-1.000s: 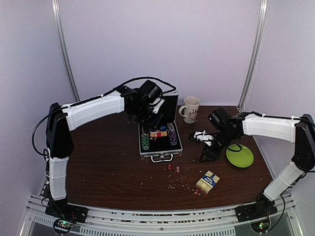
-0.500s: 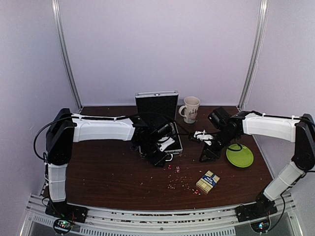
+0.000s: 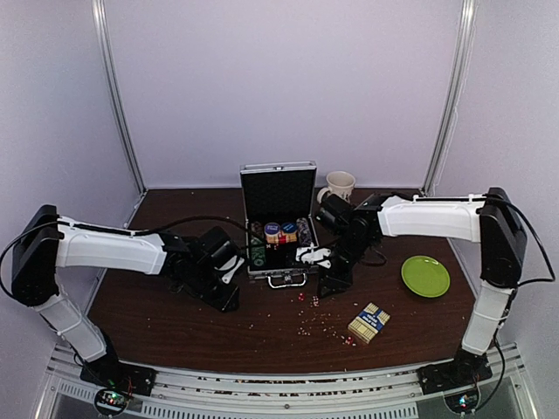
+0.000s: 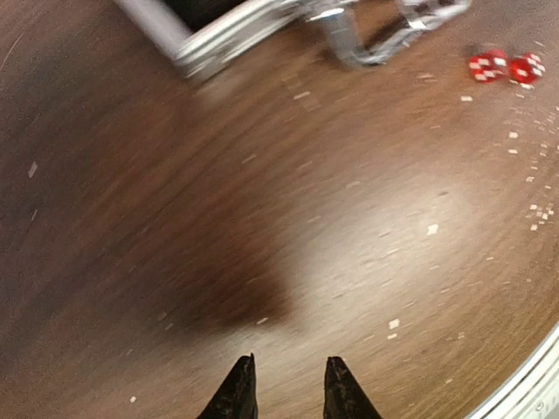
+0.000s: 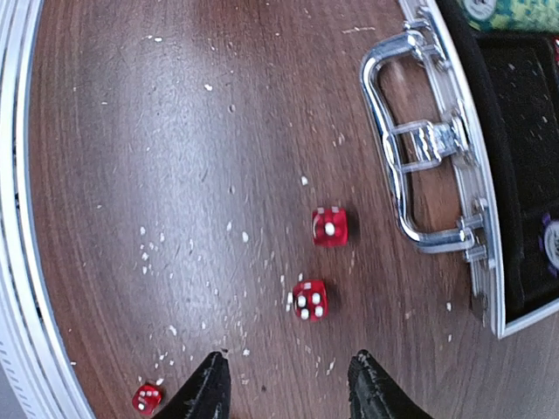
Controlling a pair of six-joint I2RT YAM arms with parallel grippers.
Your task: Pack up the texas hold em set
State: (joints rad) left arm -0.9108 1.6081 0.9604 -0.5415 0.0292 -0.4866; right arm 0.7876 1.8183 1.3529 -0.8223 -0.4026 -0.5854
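Note:
The silver case (image 3: 258, 262) lies open at the table's middle, lid (image 3: 278, 188) upright, coloured chips (image 3: 281, 232) in its black lining. Its metal handle (image 5: 410, 148) faces the front. My right gripper (image 5: 288, 362) hangs open just in front of the handle, above two red dice (image 5: 330, 226) (image 5: 310, 299); a third die (image 5: 146, 398) lies by its left finger. My left gripper (image 4: 288, 375) is open over bare wood left of the case, nothing between its fingers. The blue-and-tan card box (image 3: 369, 323) lies at the front right.
A cream mug (image 3: 339, 185) stands behind the case on the right. A green plate (image 3: 425, 276) sits at the right. Small pale crumbs are scattered over the wood around the dice. The table's metal front rail (image 3: 279, 384) runs along the near edge.
My left arm has swung off the case and come down to its front left. My right arm has moved left from beside the plate to the dice in front of the case.

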